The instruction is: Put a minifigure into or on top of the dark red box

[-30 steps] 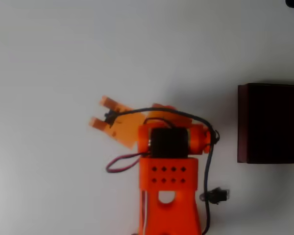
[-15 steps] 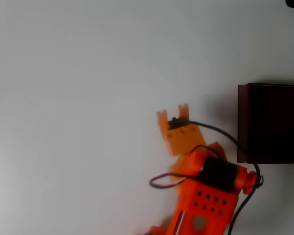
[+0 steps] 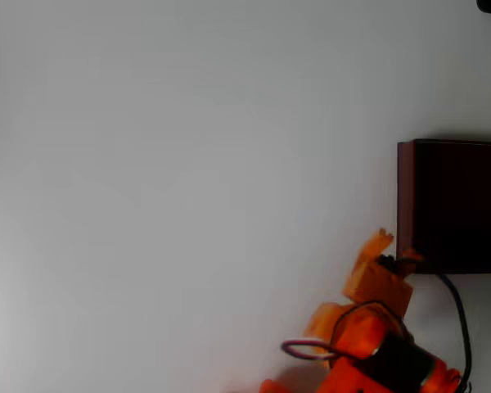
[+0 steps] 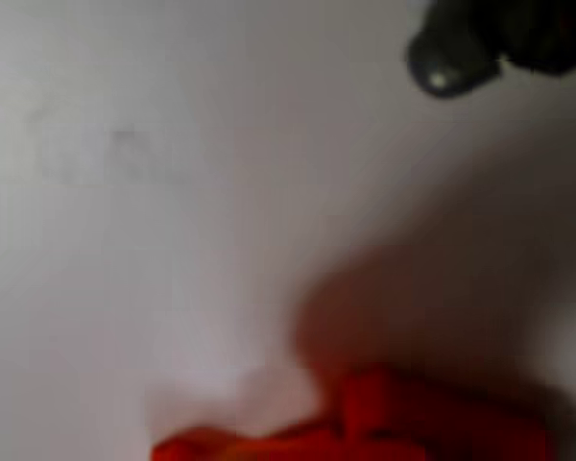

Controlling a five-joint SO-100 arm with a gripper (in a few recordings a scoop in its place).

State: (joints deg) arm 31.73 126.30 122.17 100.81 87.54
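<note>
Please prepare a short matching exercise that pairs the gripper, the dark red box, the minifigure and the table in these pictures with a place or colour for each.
Things:
1. gripper
2. dark red box
3. minifigure
4. table

Descriptions:
A. plain white
B. cut off by the right edge of the overhead view
C. orange, at the box's lower left corner in the overhead view
D. dark grey with a paler end, top right of the wrist view

Pairs: 1-C, 2-B, 3-D, 4-A

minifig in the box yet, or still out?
Out. The minifigure is on the table, outside the tool, which sits at the near left corner of the dark red box, not over its interior.
</note>
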